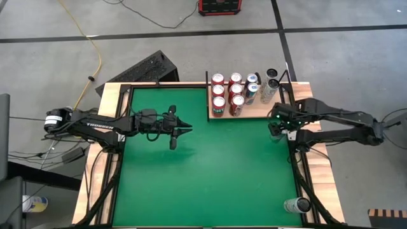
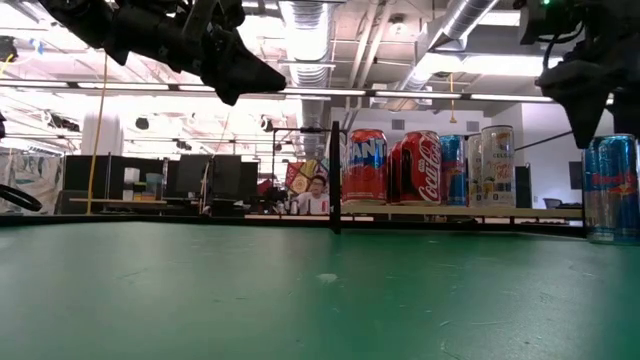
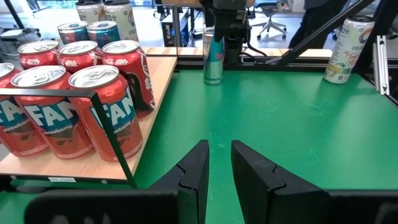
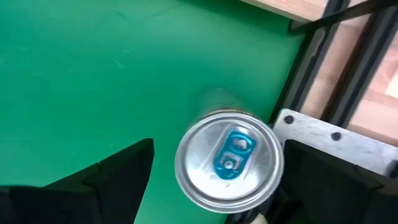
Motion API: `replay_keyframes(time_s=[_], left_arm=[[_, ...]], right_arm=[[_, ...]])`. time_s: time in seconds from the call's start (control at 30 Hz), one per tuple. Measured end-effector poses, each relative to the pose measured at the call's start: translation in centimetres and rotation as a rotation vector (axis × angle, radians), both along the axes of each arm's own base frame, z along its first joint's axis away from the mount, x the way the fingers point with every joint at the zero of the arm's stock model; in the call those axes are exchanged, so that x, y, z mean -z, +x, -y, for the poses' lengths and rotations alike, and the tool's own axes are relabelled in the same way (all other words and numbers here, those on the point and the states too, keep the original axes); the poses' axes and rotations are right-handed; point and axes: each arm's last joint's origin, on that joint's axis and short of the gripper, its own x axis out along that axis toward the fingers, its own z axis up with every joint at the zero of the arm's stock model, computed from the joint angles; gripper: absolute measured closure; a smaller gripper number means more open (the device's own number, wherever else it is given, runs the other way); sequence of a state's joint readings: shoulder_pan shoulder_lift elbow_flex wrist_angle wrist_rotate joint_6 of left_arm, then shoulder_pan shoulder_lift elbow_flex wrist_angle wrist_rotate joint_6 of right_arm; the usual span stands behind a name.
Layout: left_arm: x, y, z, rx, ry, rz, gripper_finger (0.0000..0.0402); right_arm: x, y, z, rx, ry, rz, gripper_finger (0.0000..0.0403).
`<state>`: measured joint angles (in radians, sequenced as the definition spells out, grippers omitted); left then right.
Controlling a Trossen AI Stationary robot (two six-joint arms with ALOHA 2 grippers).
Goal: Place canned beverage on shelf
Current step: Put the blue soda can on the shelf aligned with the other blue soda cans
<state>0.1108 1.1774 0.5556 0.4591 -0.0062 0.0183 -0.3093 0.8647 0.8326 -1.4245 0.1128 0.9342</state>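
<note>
Right gripper [image 4: 214,177] spread wide directly above upright blue can [image 4: 229,158], ungrasped; shelf [image 1: 254,111], already holding several cans, lies just beyond.

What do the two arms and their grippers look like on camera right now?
Both arms are dark, slim and jointed. The left arm carries white lettering, and its gripper has two black wedge-shaped fingers. The right arm shows a small green light near its wrist; its gripper has broad black fingers.
</note>
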Motion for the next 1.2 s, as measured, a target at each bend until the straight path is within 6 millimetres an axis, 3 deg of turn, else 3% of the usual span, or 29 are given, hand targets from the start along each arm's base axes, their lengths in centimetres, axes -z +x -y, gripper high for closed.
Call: replay_keyframes(time_s=[0.27, 0.63, 0.83, 1.2], left_arm=[[0.0, 0.0, 0.0, 0.000, 0.000, 0.001, 0.0345], [0.0, 0.0, 0.0, 0.000, 0.000, -0.002, 0.0345], [0.0, 0.0, 0.0, 0.000, -0.001, -0.001, 0.0345], [0.0, 0.0, 0.0, 0.001, 0.011, 0.002, 0.0345]], right_arm=[[0.1, -0.2, -0.1, 0.031, 0.026, -0.025, 0.0044], [0.1, -0.2, -0.1, 0.041, 0.026, -0.028, 0.0127], [0.0, -0.2, -0.1, 0.031, 0.029, -0.023, 0.0136], [-5.1, 1.6, 0.5, -0.045, -0.029, 0.102, 0.0137]])
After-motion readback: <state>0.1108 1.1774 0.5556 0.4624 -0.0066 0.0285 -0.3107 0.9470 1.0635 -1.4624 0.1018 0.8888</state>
